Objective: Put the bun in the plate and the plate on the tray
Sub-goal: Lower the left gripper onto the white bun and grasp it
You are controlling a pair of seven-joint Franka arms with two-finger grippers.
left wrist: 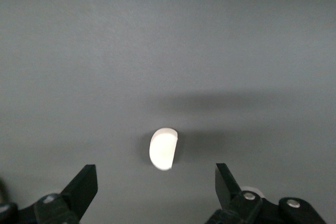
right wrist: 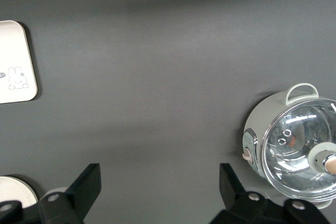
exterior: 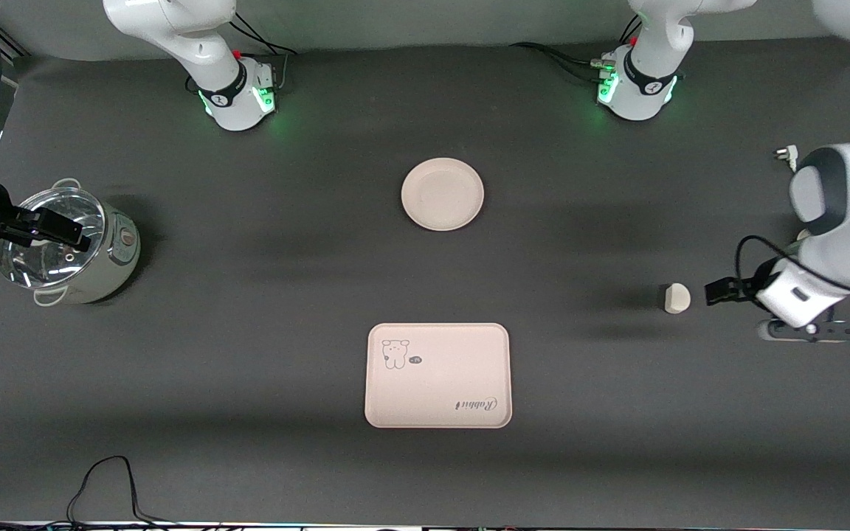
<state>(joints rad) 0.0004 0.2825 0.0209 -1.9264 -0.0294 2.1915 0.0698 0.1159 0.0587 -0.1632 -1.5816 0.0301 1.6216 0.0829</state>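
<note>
The bun (exterior: 676, 298) sits on the dark tabletop (exterior: 248, 354) toward the left arm's end, and the left end effector (exterior: 720, 291) is just beside it with fingers spread wide, holding nothing. The plate (exterior: 442, 194) lies bare, farther from the camera than the tray (exterior: 437, 375). The right end effector (exterior: 63, 232), also spread wide, hangs over a glass-lidded pot (exterior: 63, 247).

We identify a robotics lab: two bench-mounted arm bases (exterior: 237, 96) with green status lights, a table (exterior: 248, 354) under dark cloth, loose cables (exterior: 100, 487) at its edge.
</note>
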